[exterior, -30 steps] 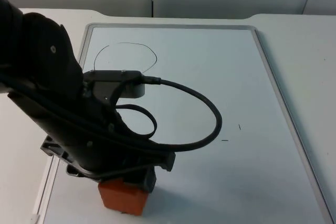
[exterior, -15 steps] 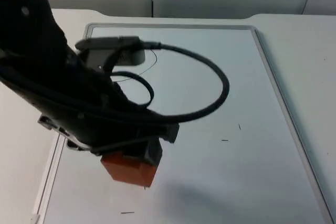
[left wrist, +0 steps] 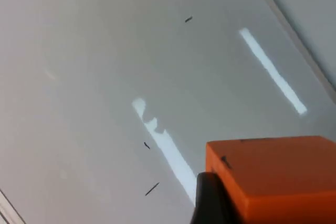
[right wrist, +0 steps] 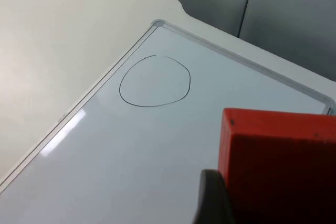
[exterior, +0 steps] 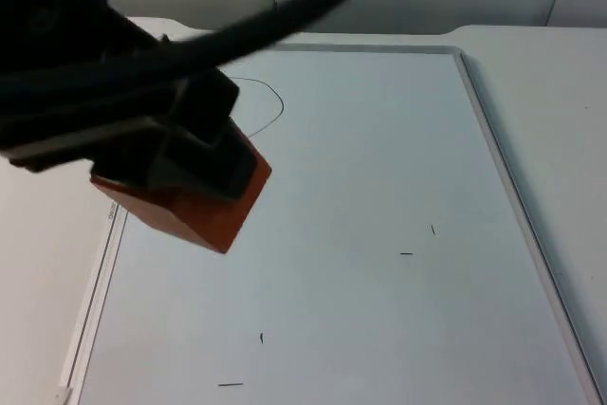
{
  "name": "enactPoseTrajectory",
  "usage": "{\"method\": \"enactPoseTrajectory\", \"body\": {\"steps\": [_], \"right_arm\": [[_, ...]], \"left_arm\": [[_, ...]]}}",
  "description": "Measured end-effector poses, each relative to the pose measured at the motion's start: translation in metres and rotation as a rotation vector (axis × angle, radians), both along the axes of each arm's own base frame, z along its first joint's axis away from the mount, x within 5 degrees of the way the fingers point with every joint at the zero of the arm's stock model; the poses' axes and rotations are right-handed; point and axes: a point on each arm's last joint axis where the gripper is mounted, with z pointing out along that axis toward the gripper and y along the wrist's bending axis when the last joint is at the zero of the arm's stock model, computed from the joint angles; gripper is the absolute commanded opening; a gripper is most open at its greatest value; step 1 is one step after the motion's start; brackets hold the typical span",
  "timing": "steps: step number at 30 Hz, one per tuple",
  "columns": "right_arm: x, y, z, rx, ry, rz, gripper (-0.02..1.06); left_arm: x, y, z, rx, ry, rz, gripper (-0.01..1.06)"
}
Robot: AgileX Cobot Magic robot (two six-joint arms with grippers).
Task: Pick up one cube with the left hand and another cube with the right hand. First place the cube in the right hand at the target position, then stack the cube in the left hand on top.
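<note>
Landmark: the drawn circle [right wrist: 155,81] on the whiteboard [exterior: 379,187], taken as the target.
Right cube: a red cube [right wrist: 278,163], clamped in the right gripper [right wrist: 247,203], held in the air short of the circle with bare board between (this one must go down first).
Left cube: an orange cube [exterior: 190,201], clamped in the left gripper [exterior: 194,154], lifted above the board, just beside the circle's near edge.
Axis: cubes, so no long axis; the orange one hangs tilted.
Look: both plain, matte, sharp-edged blocks.
Nearer arm: the left one.
</note>
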Motion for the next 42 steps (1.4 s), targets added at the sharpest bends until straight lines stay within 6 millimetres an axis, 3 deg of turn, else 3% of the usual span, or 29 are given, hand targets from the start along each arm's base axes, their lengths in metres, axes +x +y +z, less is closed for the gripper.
{"method": "enactPoseTrajectory", "body": {"steps": [5, 11, 14, 26, 29, 30, 35, 37, 39, 40, 42], "right_arm": [[0.015, 0.007, -0.017, -0.041, 0.072, 0.006, 0.00], [0.039, 0.021, -0.044, -0.087, 0.164, 0.026, 0.00], [0.059, 0.036, -0.064, -0.088, 0.233, 0.081, 0.00], [0.127, 0.077, -0.075, -0.097, 0.282, 0.128, 0.00], [0.149, 0.106, -0.088, -0.137, 0.296, 0.177, 0.00], [0.149, 0.106, -0.088, -0.137, 0.296, 0.177, 0.00], [0.180, 0.150, -0.126, -0.176, 0.325, 0.229, 0.00], [0.186, 0.156, -0.133, -0.185, 0.319, 0.231, 0.00], [0.203, 0.174, -0.162, -0.219, 0.323, 0.243, 0.00], [0.203, 0.174, -0.162, -0.219, 0.323, 0.243, 0.00], [0.216, 0.185, -0.180, -0.222, 0.316, 0.245, 0.00]], "left_arm": [[-0.016, 0.017, 0.026, -0.027, -0.117, 0.017, 0.00], [-0.017, 0.030, 0.031, 0.033, -0.160, 0.091, 0.00], [-0.014, 0.037, 0.029, 0.092, -0.170, 0.151, 0.00], [-0.012, 0.040, 0.029, 0.121, -0.189, 0.178, 0.00], [-0.012, 0.040, 0.029, 0.121, -0.189, 0.178, 0.00], [-0.012, 0.040, 0.029, 0.121, -0.189, 0.178, 0.00], [-0.012, 0.040, 0.029, 0.121, -0.189, 0.178, 0.00], [-0.012, 0.040, 0.029, 0.121, -0.189, 0.178, 0.00], [-0.012, 0.040, 0.029, 0.117, -0.185, 0.178, 0.00], [-0.012, 0.040, 0.029, 0.117, -0.185, 0.178, 0.00], [-0.012, 0.040, 0.029, 0.115, -0.184, 0.179, 0.00]]}}
